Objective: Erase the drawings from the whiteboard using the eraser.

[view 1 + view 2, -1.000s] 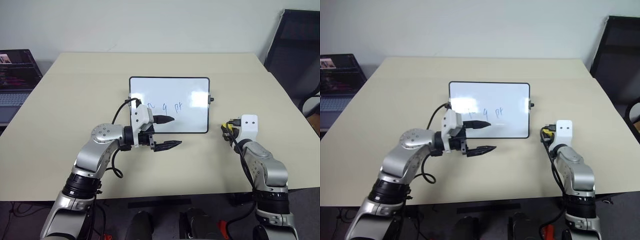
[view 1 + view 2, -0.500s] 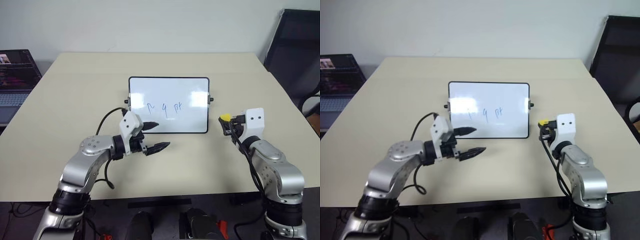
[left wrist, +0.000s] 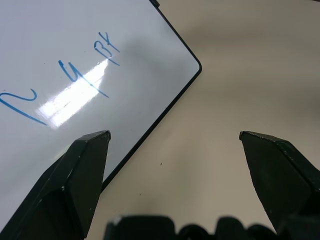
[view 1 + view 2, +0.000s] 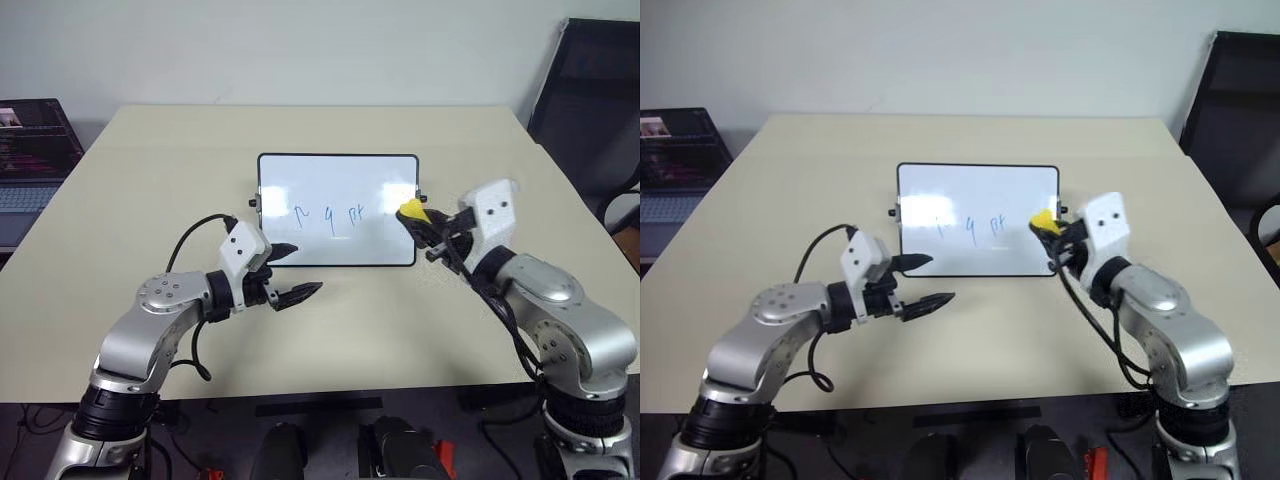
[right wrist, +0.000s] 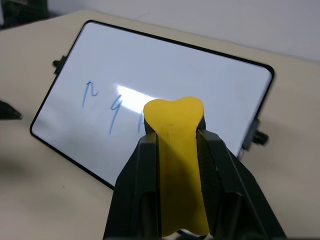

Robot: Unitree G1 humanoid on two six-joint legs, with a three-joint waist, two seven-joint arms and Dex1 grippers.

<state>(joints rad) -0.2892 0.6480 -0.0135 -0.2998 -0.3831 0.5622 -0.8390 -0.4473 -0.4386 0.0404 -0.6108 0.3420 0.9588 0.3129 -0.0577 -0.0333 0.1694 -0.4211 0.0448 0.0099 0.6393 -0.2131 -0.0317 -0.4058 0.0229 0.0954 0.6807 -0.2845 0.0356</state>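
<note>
You have a wide beige tabletop (image 4: 150, 190) in front of you, and the whiteboard (image 4: 338, 175) stands propped up near its middle, long sides running left to right, a small black knob at each short side. To your far left, beyond the tabletop's edge, sits a laptop (image 4: 30, 150) with its screen lit. To your far right stands a dark chair (image 4: 590, 90).

Your left tool (image 4: 292, 272) hangs over the bare tabletop just off the board's lower left corner. Its two black fingers are spread wide with nothing between them; in the left wrist view one fingertip (image 3: 97, 142) sits over the board's white surface and the other is out over the beige surface.

Your right tool (image 4: 425, 232) is raised beside the board's right short edge, pointing in toward the board. Its fingers are pressed onto the eraser (image 4: 411, 211), pinching it by its long sides, with the yellow end sticking out past the fingertips. In the head views that end sits over the board's right margin; you cannot tell from them whether it touches the surface.

The drawings (image 4: 330, 214) are three thin blue scribbles in a row across the board's middle, all unsmudged. The eraser is just to the right of the rightmost one.
</note>
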